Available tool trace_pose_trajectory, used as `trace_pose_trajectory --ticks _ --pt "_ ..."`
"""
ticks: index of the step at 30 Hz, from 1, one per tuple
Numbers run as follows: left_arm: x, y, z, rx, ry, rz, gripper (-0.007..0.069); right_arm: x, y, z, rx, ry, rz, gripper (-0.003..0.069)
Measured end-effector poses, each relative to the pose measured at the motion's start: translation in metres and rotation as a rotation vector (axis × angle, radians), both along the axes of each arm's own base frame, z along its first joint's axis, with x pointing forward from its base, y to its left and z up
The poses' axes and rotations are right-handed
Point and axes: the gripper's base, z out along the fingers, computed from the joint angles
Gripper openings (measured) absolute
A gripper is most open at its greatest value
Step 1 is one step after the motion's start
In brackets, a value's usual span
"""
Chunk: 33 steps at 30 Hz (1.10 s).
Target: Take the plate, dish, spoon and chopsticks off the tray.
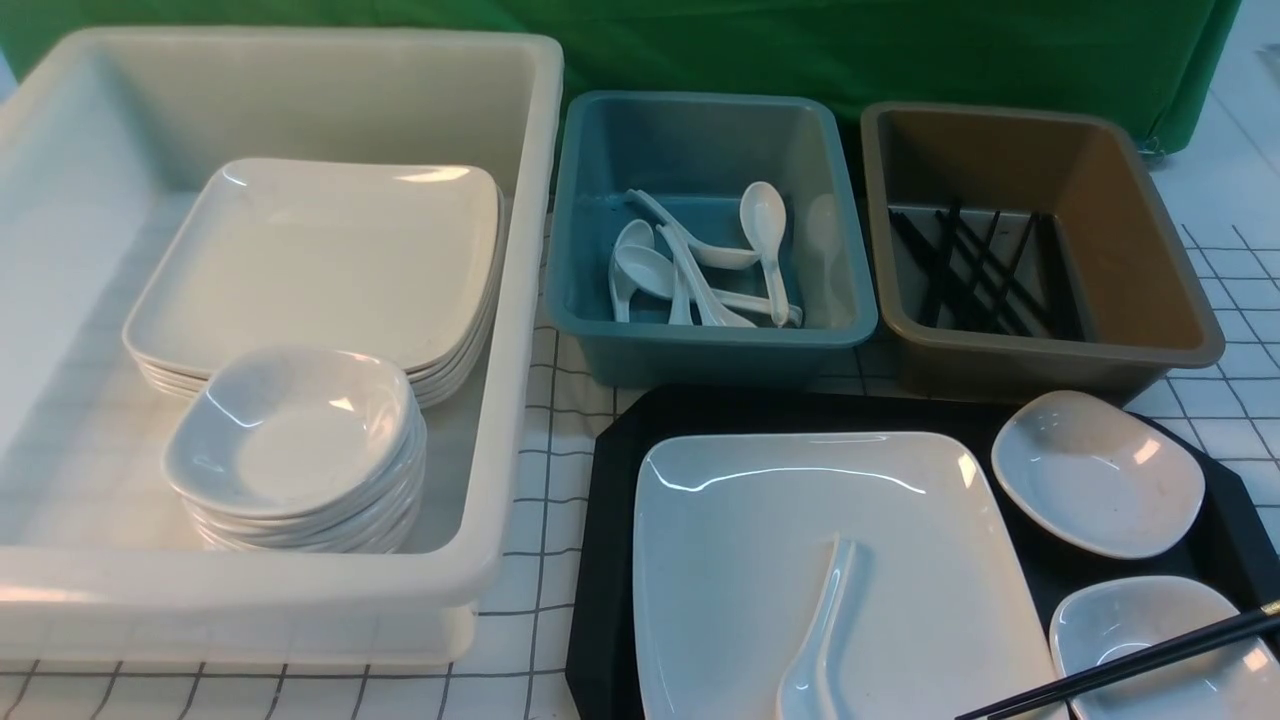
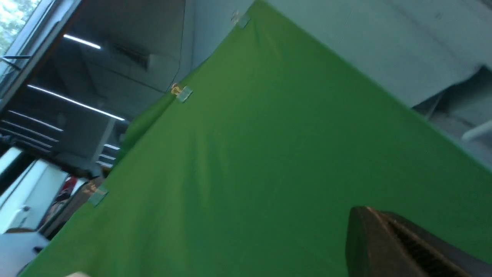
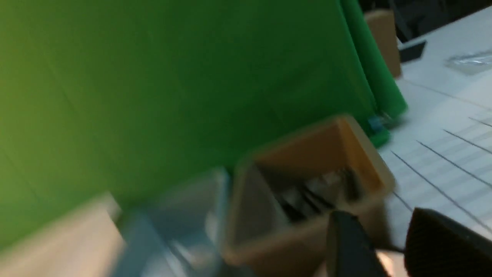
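The black tray [image 1: 610, 560] lies at the front right. On it rests the large white plate [image 1: 800, 520], and the white spoon [image 1: 825, 640] lies on the plate. A small white dish [image 1: 1095, 470] sits at the tray's far right and a second dish [image 1: 1130, 620] sits nearer. The black chopsticks [image 1: 1130, 660] slant across that second dish, their thick end running off the right edge. Neither gripper shows in the front view. My left gripper [image 2: 369, 211] is shut and empty against the green backdrop. My right gripper [image 3: 380, 215] is blurred, its fingers [image 3: 346, 238] apart; whether it grips anything is unclear.
A big cream bin [image 1: 530, 300] at the left holds stacked plates [image 1: 320, 260] and stacked dishes [image 1: 290, 430]. A blue bin [image 1: 580, 250] behind the tray holds spoons. A brown bin [image 1: 1180, 300] beside it holds chopsticks and also appears as the brown bin [image 3: 361, 154] beyond my right fingers.
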Motion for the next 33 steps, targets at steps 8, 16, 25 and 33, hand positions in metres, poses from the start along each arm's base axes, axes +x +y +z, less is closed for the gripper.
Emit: trace_pose_trajectory --ticks 8,16,25,33 --pt "0.007 -0.017 0.103 0.183 0.361 -0.114 0.0021 -0.005 -0.004 0.016 0.189 -0.189 0.015 0.0241" --pt "0.080 -0.025 0.112 0.412 1.115 -0.275 0.0021 -0.007 0.007 0.052 0.158 -0.003 0.156 0.0089" --pt "0.162 -0.036 0.053 0.555 1.503 -0.582 0.0000 0.047 0.055 0.117 -0.385 0.701 0.499 0.0008" --pt "0.158 -0.117 0.045 0.853 1.411 -0.865 -0.0011 0.107 0.092 0.101 -0.670 1.140 0.594 0.0000"
